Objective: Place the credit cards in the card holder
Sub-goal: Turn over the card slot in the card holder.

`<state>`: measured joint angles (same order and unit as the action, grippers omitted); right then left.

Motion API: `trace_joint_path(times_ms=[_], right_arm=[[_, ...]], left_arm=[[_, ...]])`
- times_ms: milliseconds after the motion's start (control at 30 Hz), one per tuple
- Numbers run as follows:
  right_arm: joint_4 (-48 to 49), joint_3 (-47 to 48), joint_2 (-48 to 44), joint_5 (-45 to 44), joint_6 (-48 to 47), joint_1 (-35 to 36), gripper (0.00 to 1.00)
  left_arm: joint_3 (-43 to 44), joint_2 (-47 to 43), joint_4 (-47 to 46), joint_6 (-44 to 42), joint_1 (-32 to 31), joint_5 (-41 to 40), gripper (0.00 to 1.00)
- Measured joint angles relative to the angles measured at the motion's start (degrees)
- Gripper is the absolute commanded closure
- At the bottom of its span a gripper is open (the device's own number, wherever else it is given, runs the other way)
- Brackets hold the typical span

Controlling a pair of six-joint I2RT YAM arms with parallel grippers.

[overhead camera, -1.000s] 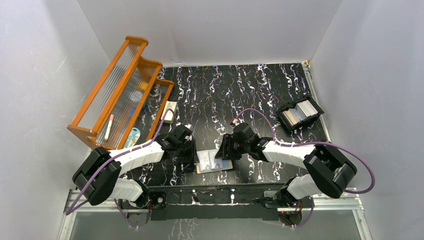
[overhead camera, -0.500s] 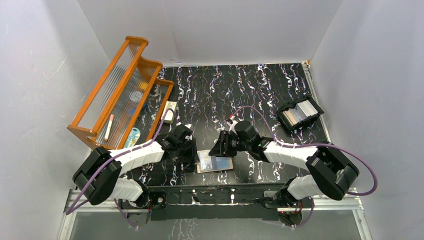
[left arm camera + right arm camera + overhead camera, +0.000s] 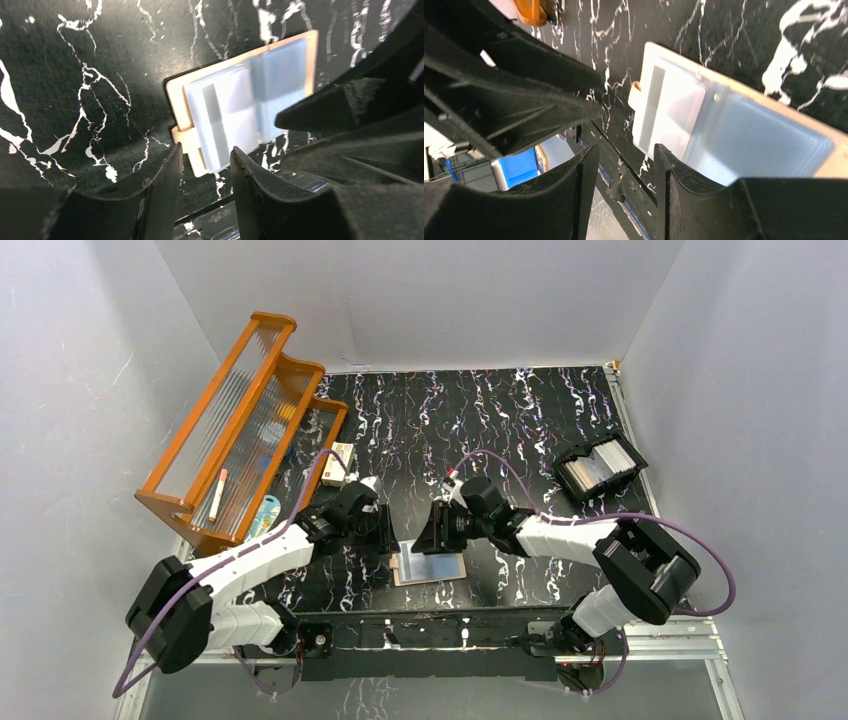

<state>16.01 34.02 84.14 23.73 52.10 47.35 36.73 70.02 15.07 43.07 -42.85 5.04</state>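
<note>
Lying open near the front edge of the black marbled table point(image 3: 520, 420), the card holder point(image 3: 430, 567) shows pale credit cards point(image 3: 225, 115) in its clear pockets. It sits between the left gripper point(image 3: 205, 155), just off its snap-tab end, and the right gripper point(image 3: 624, 150) hovering near the opposite side, both with fingers apart, gripping nothing

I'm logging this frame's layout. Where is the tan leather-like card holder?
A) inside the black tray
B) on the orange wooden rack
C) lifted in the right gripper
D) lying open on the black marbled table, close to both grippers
D: the tan leather-like folding card holder lies open and flat on the black marbled table, with the left gripper and right gripper close by, their jaws apart and gripping nothing.
</note>
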Motion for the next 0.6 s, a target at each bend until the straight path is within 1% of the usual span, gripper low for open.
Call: trace_joint_path(times_ms=[100, 167, 267, 367, 400, 433, 467, 600], right_arm=[[-1.9, 3.0, 0.4, 0.2, -2.3, -1.0, 0.47], [-3.5, 4.9, 0.7, 0.2, -3.9, -1.8, 0.47], [-9.9, 9.5, 0.7, -1.3, -8.2, -4.5, 0.47], [-18.3, 16.0, 0.7, -5.7, -14.6, -8.9, 0.49], [-21.0, 18.7, 0.7, -8.0, -17.0, -10.6, 0.49], [-23.3, 21.3, 0.6, -10.3, -19.6, -12.3, 0.48], [-25.2, 23.8, 0.5, -12.7, -22.1, -13.9, 0.48], [-30.8, 30.8, 0.3, -22.2, -32.5, -19.2, 0.47]], left_arm=[[1.6, -2.4, 1.0, -0.1, 0.0, -0.7, 0.59], [2.5, -3.5, 1.5, -0.5, 0.0, -1.1, 0.55], [3.7, -5.2, 2.2, -1.9, 0.0, -1.7, 0.47], [5.3, -6.5, 3.5, -3.5, 0.0, -2.8, 0.4], [6.0, -6.9, 4.1, -4.2, 0.0, -3.3, 0.26], [6.8, -7.3, 4.7, -5.0, 0.0, -3.7, 0.04], [7.6, -7.7, 5.1, -5.9, 0.0, -4.1, 0.02], [10.2, -9.1, 6.4, -8.6, 0.0, -5.4, 0.01]])
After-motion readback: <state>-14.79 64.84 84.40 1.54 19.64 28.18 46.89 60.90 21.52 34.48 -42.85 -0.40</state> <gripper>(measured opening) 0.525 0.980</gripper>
